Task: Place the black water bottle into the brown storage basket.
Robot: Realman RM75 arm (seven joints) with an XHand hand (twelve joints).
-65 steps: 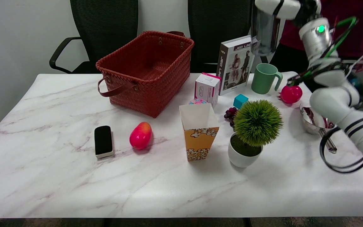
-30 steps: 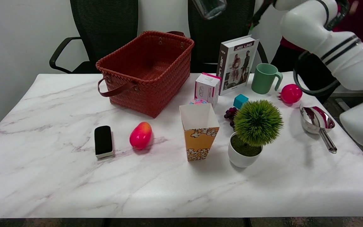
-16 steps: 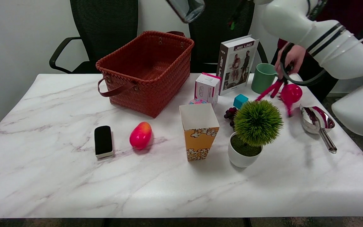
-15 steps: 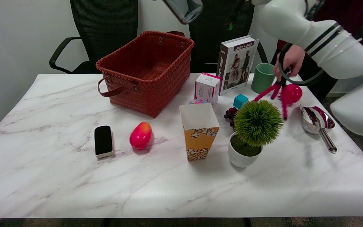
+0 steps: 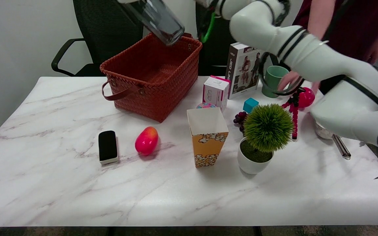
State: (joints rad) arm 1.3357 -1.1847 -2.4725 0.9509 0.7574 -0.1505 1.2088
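Observation:
The black water bottle (image 5: 158,20) hangs tilted in the air, its lower end just above the far right rim of the brown woven basket (image 5: 153,95). The basket stands on the table's far left-centre, and nothing shows inside it. My right arm (image 5: 294,49) reaches from the lower right across to the picture's top. My right hand (image 5: 208,3) is mostly cut off by the top edge, and it holds the bottle's upper part.
A book (image 5: 243,70), pink box (image 5: 215,91), green mug (image 5: 272,82), teal cube (image 5: 250,105), potted plant (image 5: 267,136) and popcorn box (image 5: 207,136) stand under the arm. A person's hand (image 5: 289,80) holds a pink tripod (image 5: 294,113). A mango (image 5: 146,140) and black eraser (image 5: 107,146) lie front left.
My arm has swung left, carrying the bottle from above the mug to over the basket, more tilted. A person's hand has brought a pink tripod beside the red ball.

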